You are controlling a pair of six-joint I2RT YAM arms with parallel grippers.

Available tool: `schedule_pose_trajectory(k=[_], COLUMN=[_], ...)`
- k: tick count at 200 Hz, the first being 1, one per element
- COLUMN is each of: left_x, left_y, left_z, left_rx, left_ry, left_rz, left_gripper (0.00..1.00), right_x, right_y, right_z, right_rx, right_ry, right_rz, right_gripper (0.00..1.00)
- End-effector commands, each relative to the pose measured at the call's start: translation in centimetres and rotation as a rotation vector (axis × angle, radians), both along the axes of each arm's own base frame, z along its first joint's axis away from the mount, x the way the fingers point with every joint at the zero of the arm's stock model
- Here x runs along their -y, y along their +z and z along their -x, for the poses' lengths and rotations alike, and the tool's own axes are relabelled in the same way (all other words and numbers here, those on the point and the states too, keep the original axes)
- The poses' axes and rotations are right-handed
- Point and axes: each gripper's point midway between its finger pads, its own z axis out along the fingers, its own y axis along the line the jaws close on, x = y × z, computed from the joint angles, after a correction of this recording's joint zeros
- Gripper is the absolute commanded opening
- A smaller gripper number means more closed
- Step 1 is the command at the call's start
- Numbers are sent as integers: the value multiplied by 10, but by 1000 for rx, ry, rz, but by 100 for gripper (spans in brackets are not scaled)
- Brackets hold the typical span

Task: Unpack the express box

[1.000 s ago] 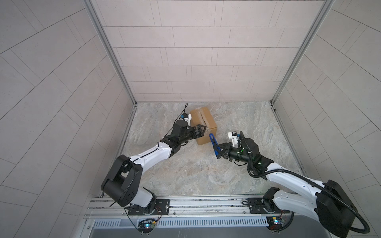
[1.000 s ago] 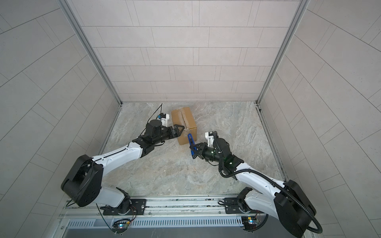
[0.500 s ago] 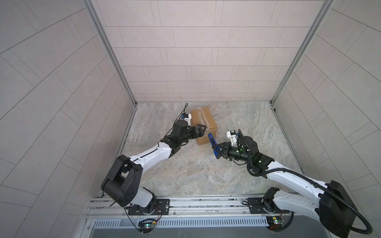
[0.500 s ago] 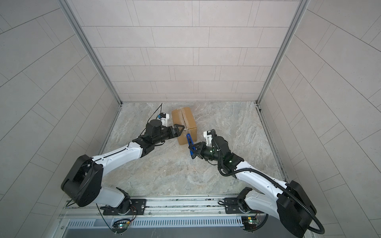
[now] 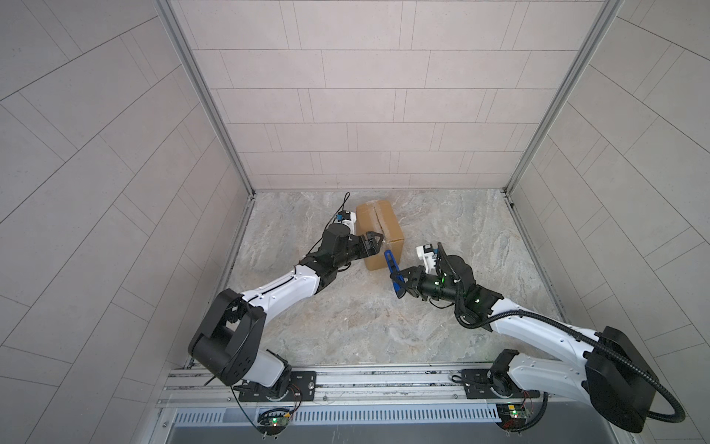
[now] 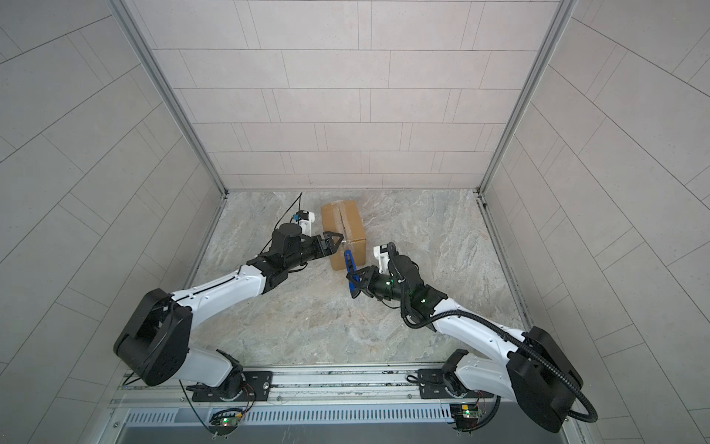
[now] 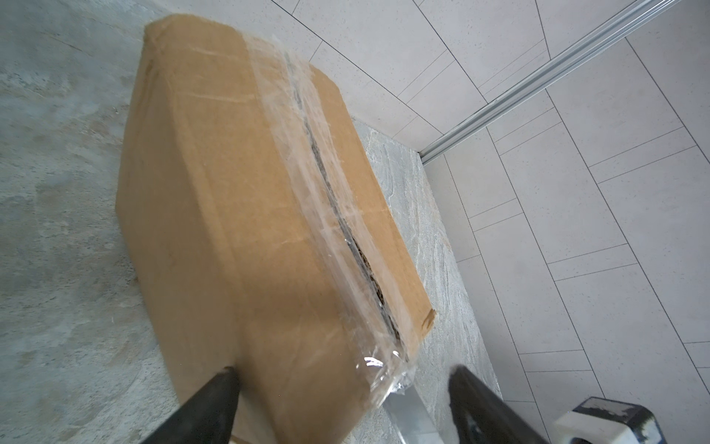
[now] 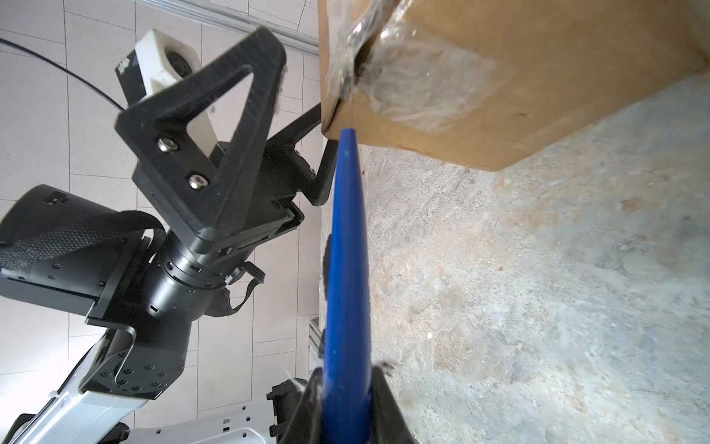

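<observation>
Pointing at express box (image 8: 518, 96) edge — blue tool (image 8: 345, 250), bare floor (image 8: 538, 269) around

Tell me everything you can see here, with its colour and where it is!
express box: one, brown, on the table near the back wall
tape: one strip, clear, along the box's top seam and over its end
cutter: one, blue, tip at the box's taped end
table: one, grey marbled, under everything
walls: three, pale tiles, around the table
left hand: one, black, open around the box's near corner
right hand: one, black, shut on the cutter
arms: two, white and black, reaching in from the front
</observation>
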Motion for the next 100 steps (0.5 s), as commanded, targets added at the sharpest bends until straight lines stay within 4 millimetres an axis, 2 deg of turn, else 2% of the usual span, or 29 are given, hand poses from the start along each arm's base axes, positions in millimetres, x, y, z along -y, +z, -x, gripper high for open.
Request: schedule_pose_trajectory(k=[1, 67, 100], left_x=[16, 15, 15], left_y=[20, 25, 23], left_z=[5, 6, 6], left_rx=[44, 53, 49], left_ry=[-59, -57, -57], left_rz=[52, 57, 56], left_gripper=[88, 89, 88], right_x=[-12, -24, -25], right_y=[45, 24, 24], right_z=[7, 9, 9], right_rx=[104, 66, 69], right_ry=[62, 79, 81], right_rz=[-79, -71, -69], right_gripper=[0, 0, 0])
